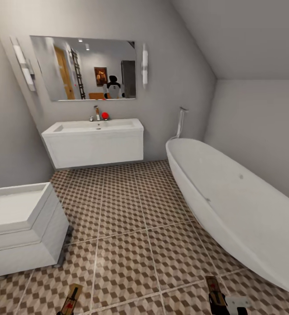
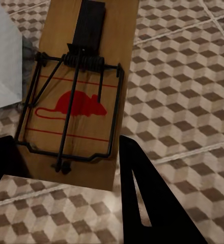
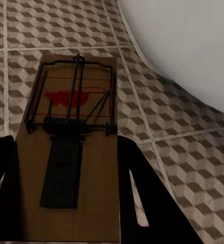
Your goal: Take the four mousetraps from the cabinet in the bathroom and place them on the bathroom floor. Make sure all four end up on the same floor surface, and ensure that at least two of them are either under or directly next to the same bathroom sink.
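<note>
Mousetraps carried one per gripper, both above the bathroom floor. From the head: left mousetrap and right mousetrap poking up at the lower edge, over the cube-patterned tiles; sink mounted on the far wall under a mirror, with a chrome faucet and a small red object on its back ledge; white bathtub along the right; white square cabinet at lower left. From the left wrist: left gripper clamped on the wooden board, black fingers pressed against its two sides, red mouse print and wire bar facing up, tiles beneath. From the right wrist: right gripper likewise closed on its trap, fingers hugging both edges, spring and dark plate visible, bathtub wall close by.
</note>
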### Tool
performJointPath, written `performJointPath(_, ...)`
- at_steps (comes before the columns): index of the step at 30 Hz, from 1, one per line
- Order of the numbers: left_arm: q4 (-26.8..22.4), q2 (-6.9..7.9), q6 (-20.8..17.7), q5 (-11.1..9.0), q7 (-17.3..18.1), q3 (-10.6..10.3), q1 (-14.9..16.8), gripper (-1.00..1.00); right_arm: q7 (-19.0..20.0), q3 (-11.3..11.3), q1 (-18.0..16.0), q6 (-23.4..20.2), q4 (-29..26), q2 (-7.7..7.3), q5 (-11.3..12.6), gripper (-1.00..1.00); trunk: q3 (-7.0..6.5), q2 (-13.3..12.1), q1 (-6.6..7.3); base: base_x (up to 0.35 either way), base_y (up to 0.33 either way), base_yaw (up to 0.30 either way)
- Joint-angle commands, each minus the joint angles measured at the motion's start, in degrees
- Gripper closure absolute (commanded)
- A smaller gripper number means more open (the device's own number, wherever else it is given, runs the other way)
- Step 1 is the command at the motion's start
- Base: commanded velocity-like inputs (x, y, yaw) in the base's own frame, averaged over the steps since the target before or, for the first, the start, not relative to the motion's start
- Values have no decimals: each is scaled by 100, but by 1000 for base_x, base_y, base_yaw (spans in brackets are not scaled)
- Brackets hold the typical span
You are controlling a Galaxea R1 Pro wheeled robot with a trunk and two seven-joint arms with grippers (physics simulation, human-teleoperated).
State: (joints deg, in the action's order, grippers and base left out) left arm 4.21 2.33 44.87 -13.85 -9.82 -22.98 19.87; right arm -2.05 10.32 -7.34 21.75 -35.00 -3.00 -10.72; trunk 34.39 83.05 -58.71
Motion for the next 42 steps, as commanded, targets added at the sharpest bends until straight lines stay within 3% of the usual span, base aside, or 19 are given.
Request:
performJointPath(1, 19, -4, 22, -12, -38, -49, 9, 100, -15, 14, -3, 16, 2, 2, -44, 100, 5, 2, -2, 242, 0, 288)
performJointPath(19, 19, -4, 22, -12, -38, -49, 9, 100, -15, 14, -1, 21, 2, 9, -44, 100, 5, 2, -2, 242, 0, 286)
performJointPath(42, 19, -4, 22, -12, -38, -49, 9, 100, -12, 14, -2, 22, 2, 10, -44, 100, 5, 2, -2, 242, 0, 13)
